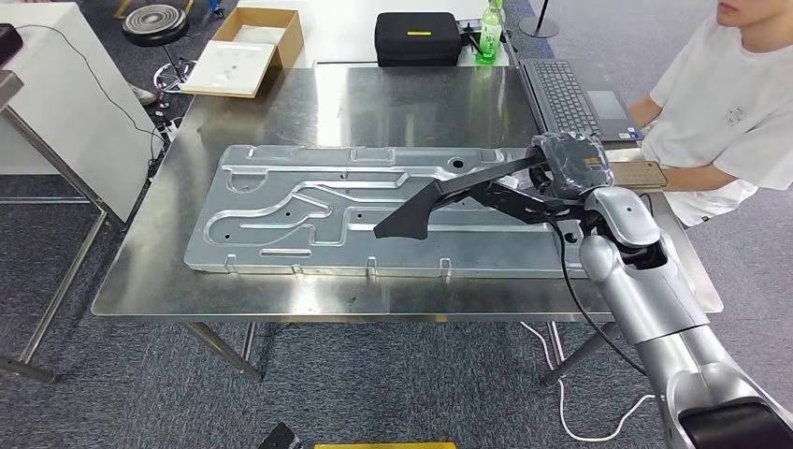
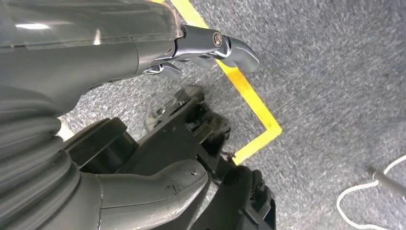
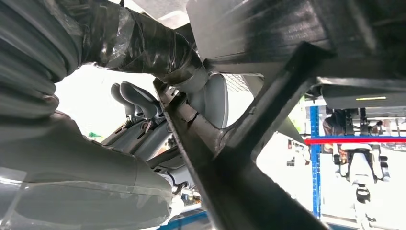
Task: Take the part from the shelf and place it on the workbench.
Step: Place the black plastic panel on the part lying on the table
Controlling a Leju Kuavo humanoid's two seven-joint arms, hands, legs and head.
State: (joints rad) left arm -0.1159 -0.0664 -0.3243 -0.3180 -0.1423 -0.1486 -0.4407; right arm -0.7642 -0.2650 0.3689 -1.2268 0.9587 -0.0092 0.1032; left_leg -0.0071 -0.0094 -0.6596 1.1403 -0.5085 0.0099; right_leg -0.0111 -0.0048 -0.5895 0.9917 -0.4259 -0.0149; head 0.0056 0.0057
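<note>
My right hand [image 1: 570,168] clamped on the black part [image 1: 449,196], part reaching toward nine o'clock over the workbench [image 1: 281,290], my left hand [image 2: 210,48] holding nothing, fingers apart

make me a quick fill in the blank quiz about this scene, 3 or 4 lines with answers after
1. The right robot hand holds a black ____ part.
2. The part hangs over a large embossed ____ panel lying on the steel workbench.
3. A green ____ stands at the far edge beside a black case.
4. The seated person wears a ____ T-shirt.

Answers: bracket; metal; bottle; white
</note>
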